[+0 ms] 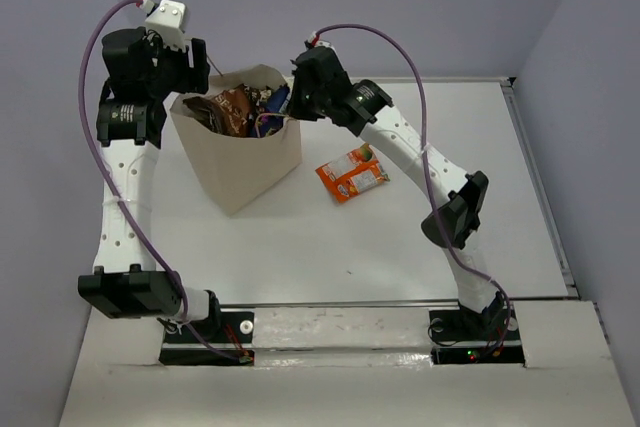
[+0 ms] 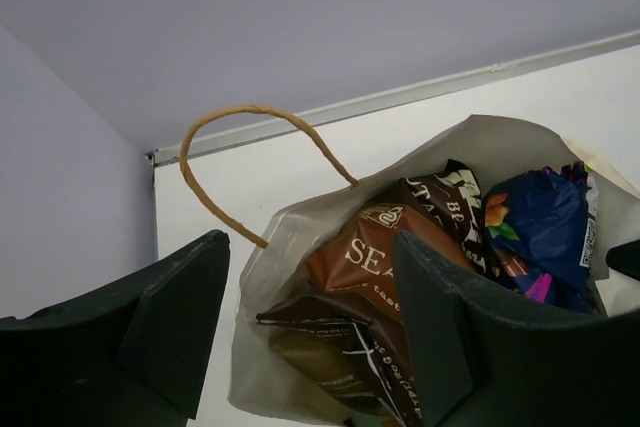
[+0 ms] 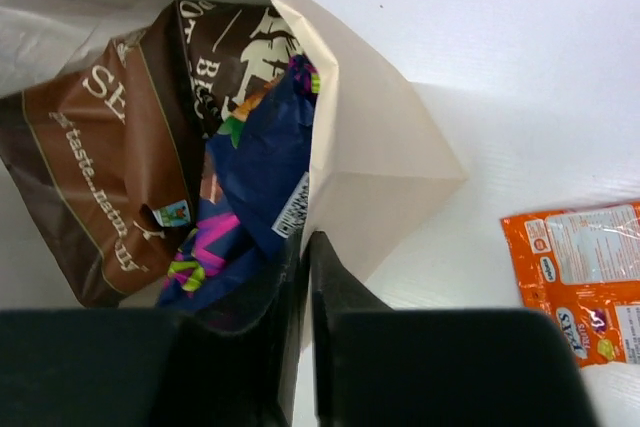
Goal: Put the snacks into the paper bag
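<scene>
1. The white table top carries everything. On my reading the task is mostly done, with one packet left out.
2. The tall beige paper carrier bag stands upright toward the far left of the table. Its mouth is open and one thin brown loop handle arches above its rim.
3. The dark brown foil chip bag is inside it. It fills the left side of the mouth and pokes a little above the rim.
4. The small dark blue foil packet is also inside, pressed against the right wall. There is purple-pink foil beneath it, but you cannot tell whether that is a separate packet. No light blue packet is visible.
5. The small orange-red foil packet lies flat on the table to the right of the bag, near it but apart. You need to bag this one.
6. Your left gripper hovers over the bag's left rim. It is partly shut but its jaws are still well apart.
7. Your right gripper is clenched at the bag's right rim. You cannot tell whether it has caught any paper.
</scene>
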`<state>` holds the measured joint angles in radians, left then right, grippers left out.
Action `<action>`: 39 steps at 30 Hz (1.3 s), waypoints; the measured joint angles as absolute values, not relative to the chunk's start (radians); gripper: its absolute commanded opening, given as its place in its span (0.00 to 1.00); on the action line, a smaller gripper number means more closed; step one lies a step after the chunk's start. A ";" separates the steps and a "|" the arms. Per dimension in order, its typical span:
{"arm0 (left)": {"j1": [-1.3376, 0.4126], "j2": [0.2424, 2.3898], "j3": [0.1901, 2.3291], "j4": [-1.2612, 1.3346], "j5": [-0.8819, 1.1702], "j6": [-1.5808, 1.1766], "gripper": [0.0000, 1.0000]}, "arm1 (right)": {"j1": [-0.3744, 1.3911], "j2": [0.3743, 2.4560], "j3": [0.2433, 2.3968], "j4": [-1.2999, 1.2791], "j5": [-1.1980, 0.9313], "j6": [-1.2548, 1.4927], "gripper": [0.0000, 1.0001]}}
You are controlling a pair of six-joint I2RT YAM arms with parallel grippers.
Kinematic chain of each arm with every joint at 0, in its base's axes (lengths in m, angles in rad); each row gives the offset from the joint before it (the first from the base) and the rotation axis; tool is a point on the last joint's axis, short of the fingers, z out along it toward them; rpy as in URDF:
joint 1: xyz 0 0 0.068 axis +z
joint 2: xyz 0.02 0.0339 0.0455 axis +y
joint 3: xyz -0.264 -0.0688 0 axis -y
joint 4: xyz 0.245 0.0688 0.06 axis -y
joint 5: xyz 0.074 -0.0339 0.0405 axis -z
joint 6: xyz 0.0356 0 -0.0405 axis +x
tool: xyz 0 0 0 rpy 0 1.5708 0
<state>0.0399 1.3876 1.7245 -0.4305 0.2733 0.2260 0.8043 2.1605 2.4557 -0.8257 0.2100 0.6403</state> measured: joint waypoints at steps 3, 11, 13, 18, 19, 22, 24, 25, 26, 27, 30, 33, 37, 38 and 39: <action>0.051 1.398 1.725 -0.434 0.281 0.225 0.77 | 0.793 2.155 2.427 -0.784 0.215 0.638 0.52; 0.074 1.400 1.737 -0.474 0.287 0.211 0.77 | 0.786 2.111 2.389 -0.748 0.217 0.590 0.82; 0.076 1.400 1.737 -0.484 0.287 0.208 0.77 | 0.786 2.111 2.405 -0.746 0.214 0.575 0.83; 0.081 1.402 1.737 -0.514 0.287 0.209 0.78 | 0.786 2.100 2.442 -0.703 0.212 0.538 0.84; 0.081 1.403 1.736 -0.523 0.287 0.211 0.78 | 0.786 2.095 2.442 -0.696 0.212 0.534 0.85; 0.084 1.405 1.728 -0.543 0.285 0.218 0.78 | 0.776 2.064 2.438 -0.683 0.221 0.522 0.85; 0.089 1.405 1.728 -0.554 0.285 0.221 0.78 | 0.759 2.032 2.415 -0.680 0.208 0.532 0.81; 0.095 1.405 1.728 -0.559 0.285 0.222 0.78 | 0.736 2.003 2.388 -0.680 0.198 0.542 0.80; 0.099 1.405 1.728 -0.562 0.292 0.224 0.78 | 0.715 1.981 2.364 -0.679 0.196 0.548 0.79; 0.104 1.405 1.726 -0.567 0.310 0.226 0.77 | 0.679 1.948 2.331 -0.680 0.196 0.551 0.78; 0.113 1.405 1.705 -0.578 0.399 0.222 0.77 | 0.606 1.912 2.302 -0.681 0.176 0.559 0.78; 0.088 1.405 1.673 -0.590 0.469 0.210 0.77 | 0.584 1.923 2.302 -0.690 0.125 0.571 0.81; 0.047 1.405 1.660 -0.596 0.488 0.205 0.77 | 0.602 1.940 2.230 -0.715 0.081 0.574 0.83; 0.044 1.404 1.660 -0.596 0.487 0.207 0.77 | 0.603 1.940 2.210 -0.728 0.068 0.573 0.84; 0.044 1.403 1.658 -0.594 0.482 0.209 0.77 | 0.601 1.940 2.190 -0.737 0.059 0.573 0.84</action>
